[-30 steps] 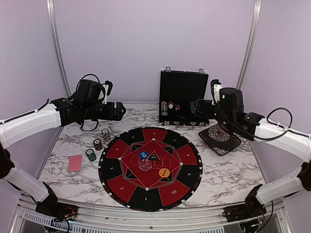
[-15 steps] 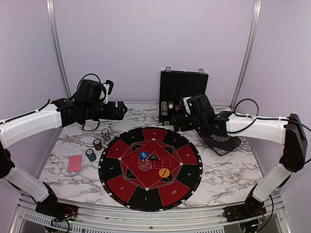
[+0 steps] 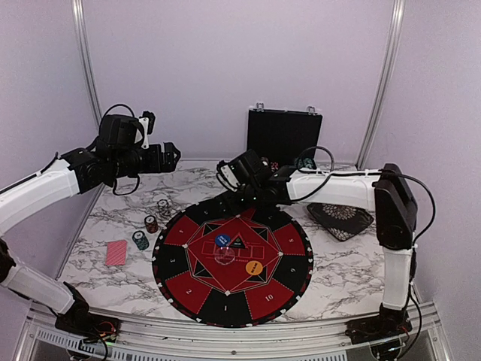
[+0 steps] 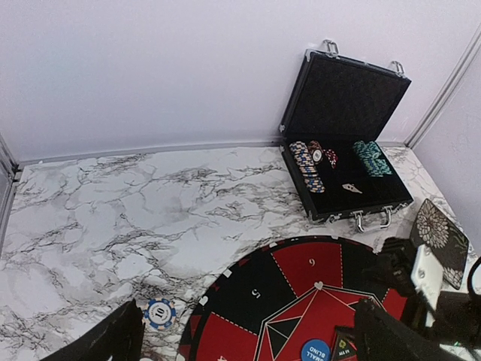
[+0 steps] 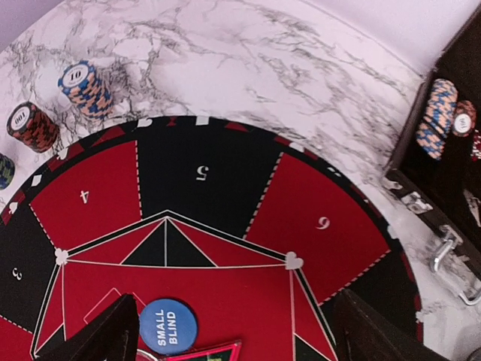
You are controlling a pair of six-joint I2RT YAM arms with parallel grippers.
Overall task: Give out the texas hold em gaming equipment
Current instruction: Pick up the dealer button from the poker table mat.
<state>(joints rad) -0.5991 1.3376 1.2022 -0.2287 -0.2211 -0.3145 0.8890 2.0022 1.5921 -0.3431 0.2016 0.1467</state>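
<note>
R gripper (image 5: 237, 299), jaws spread & empty, hangs over far part of round red-and-black mat (image 5: 188, 150), w/ flat blue plastic "small blind" button disc (image 5: 167, 326) near mat centre, prob. light, stiff, slick, so pinch across rim; L gripper (image 4: 249, 304) likewise spread, holding nothing.

Bright, even, diffuse light from above, tinted lilac by the walls (image 3: 225, 60). Shadows on the marble table (image 3: 353, 278) are faint and soft-edged. The case (image 4: 349, 94) lining reads flat black. Wrist views are sharp mid-frame, but the left fingers (image 4: 101, 342) and right fingers (image 5: 101, 338) are dark, soft silhouettes. The posts (image 3: 84, 68) slant outward, a wide-angle skew
</note>
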